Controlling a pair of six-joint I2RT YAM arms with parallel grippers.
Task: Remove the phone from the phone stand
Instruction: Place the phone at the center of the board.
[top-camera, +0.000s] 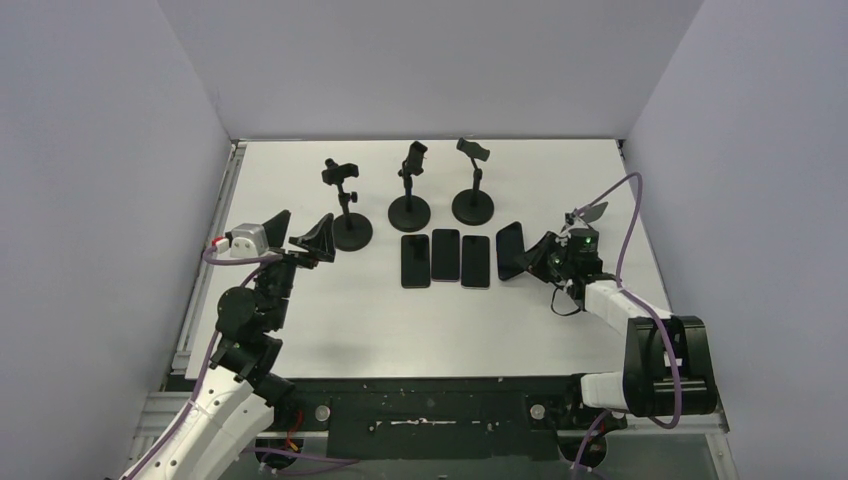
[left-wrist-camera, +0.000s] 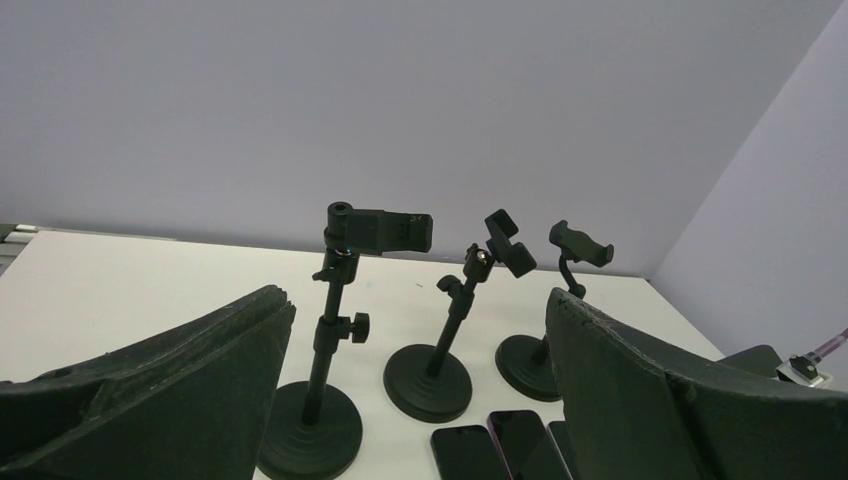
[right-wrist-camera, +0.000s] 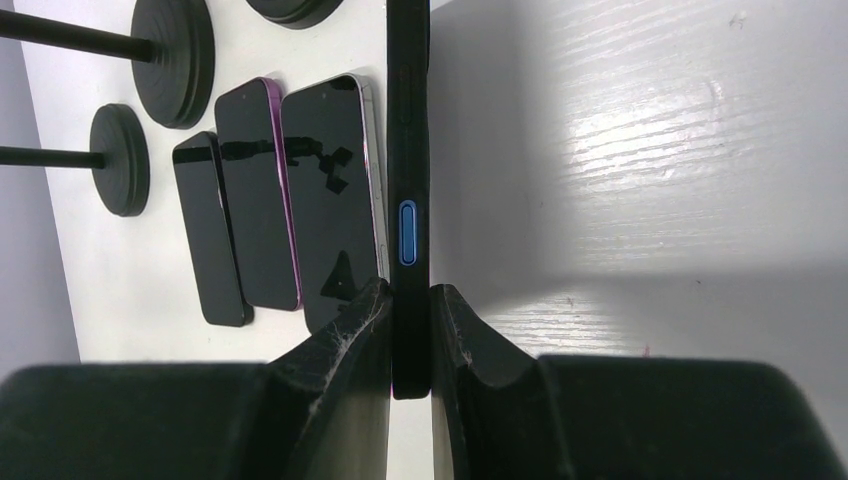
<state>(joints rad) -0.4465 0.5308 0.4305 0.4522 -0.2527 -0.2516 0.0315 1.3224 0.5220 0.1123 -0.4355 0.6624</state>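
Top external shows 3 stands (top-camera: 409, 212) on a white table (top-camera: 330, 330), pale-walled.

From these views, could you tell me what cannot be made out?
Held phone: right wrist shows only its edge; in the top view the right gripper covers its near corner, so table contact is unclear.
Flat phones: left wrist, cut by the bottom edge; the right finger hides most of the third.
Stands: right wrist, clamps cut off at the left edge.
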